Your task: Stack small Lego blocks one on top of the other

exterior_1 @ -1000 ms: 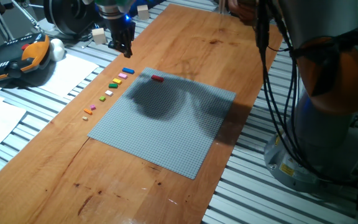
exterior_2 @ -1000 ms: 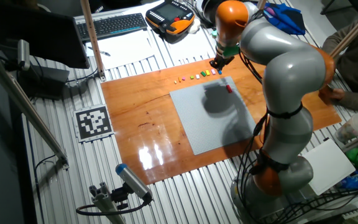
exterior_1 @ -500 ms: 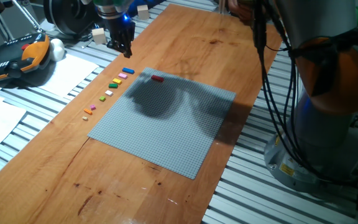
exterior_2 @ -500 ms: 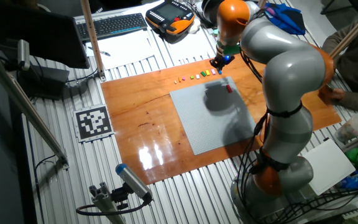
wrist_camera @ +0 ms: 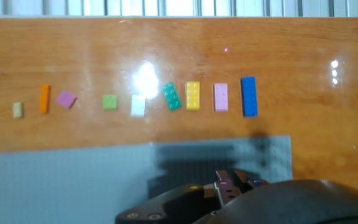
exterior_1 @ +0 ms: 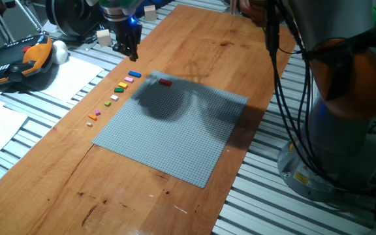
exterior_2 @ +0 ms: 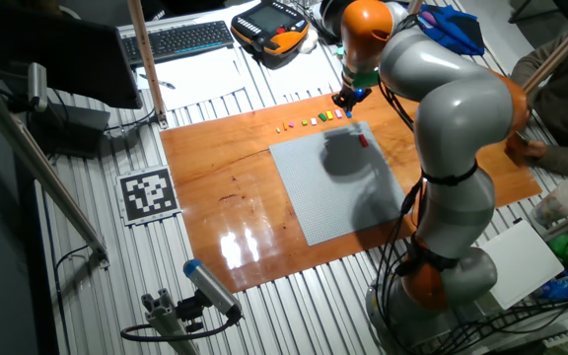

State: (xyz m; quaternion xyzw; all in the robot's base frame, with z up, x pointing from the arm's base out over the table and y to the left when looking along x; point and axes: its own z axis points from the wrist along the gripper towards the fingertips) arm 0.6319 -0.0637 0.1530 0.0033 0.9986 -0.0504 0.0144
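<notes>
The blue brick (exterior_1: 134,74) lies on the wooden table at the end of a row of small bricks, just off the grey baseplate (exterior_1: 175,130). It also shows in the hand view (wrist_camera: 248,96) and the other fixed view (exterior_2: 348,113). The red brick (exterior_1: 166,82) sits on the baseplate near its far edge, and shows in the other fixed view (exterior_2: 364,140). It is out of the hand view. My gripper (exterior_1: 129,51) hovers above and just beyond the blue brick. In the hand view my fingertips (wrist_camera: 234,182) lie close together with nothing between them.
A row of small coloured bricks (wrist_camera: 192,96) lies on the wood along the baseplate's edge, from pink beside the blue one to a pale one (wrist_camera: 17,110) at the far end. Wooden cubes (exterior_1: 104,36) and an orange-black pendant (exterior_1: 18,62) lie beyond the table's left edge.
My gripper has sunk very slightly above the blue brick. The bricks have not moved.
</notes>
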